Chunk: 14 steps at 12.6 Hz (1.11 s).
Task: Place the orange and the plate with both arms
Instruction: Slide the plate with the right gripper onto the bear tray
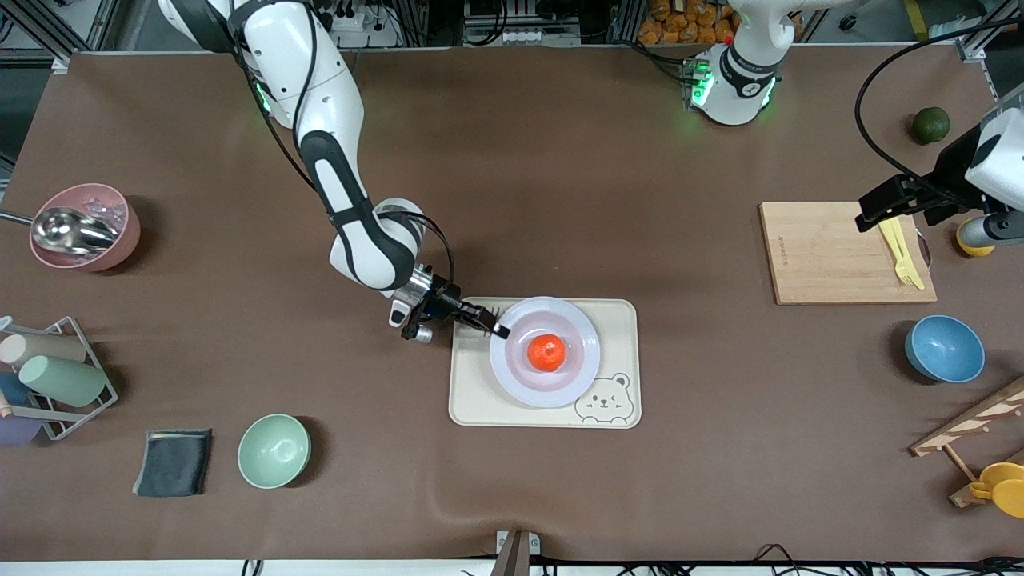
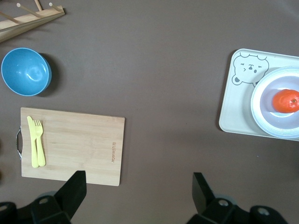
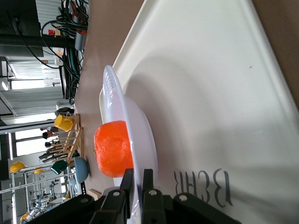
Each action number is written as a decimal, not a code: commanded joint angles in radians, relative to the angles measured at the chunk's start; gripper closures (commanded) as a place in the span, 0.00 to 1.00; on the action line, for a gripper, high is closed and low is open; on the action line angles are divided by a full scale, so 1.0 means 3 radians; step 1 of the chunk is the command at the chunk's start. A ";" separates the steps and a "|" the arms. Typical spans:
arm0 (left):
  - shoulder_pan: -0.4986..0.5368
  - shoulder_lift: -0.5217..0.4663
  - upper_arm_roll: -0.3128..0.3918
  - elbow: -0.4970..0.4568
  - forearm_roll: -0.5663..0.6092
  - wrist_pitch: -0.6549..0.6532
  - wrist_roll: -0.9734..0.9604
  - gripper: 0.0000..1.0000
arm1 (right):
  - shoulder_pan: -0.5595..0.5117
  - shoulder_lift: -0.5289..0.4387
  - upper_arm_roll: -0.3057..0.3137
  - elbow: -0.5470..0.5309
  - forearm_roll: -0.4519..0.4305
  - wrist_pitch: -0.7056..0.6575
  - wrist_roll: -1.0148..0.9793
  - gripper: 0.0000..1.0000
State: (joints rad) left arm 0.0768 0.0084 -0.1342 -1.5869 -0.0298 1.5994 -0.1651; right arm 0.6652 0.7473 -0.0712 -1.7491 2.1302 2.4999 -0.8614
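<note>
Now pinching plate [image 1: 512, 376] rim with right gripper [image 1: 498, 328] (orange [image 1: 547, 352] on plate); left gripper [image 2: 135, 191] spread wide, waiting.

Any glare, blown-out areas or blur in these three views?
Front view: even light, soft shadows beside the bowls, sharp throughout. Left wrist view: evenly lit, sharp, a small highlight in the blue bowl. Right wrist view: windows past the table are blown out; the plate rim and orange are slightly soft.

A: What sort of place is this?
B: A robotics lab: two white arms bolted by a brown-covered table [image 1: 560, 160], a silver aluminium-profile frame [image 1: 48, 24] and tangled black cables [image 1: 496, 20] along its edge.
</note>
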 commanded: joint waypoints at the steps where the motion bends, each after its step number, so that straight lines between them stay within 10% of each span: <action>1: 0.0030 -0.0008 -0.0033 -0.0013 -0.0028 0.0032 -0.0022 0.00 | -0.0019 0.0055 0.0033 0.0114 -0.0289 0.0078 0.0339 0.59; 9: 0.0020 -0.0008 -0.0038 -0.0013 -0.0023 0.0032 -0.0022 0.00 | -0.0039 0.0055 0.0033 0.0145 -0.0673 0.0339 0.0498 0.54; 14: 0.0025 -0.0008 -0.0038 -0.0013 -0.0023 0.0038 -0.0022 0.00 | -0.0121 -0.0082 0.0028 0.0170 -0.2255 0.0283 0.2080 0.54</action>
State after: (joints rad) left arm 0.0766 0.0094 -0.1377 -1.5871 -0.0298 1.6020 -0.1651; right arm 0.6523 0.7456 -0.0747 -1.7113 1.6023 2.5937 -0.4042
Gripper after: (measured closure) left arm 0.000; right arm 0.533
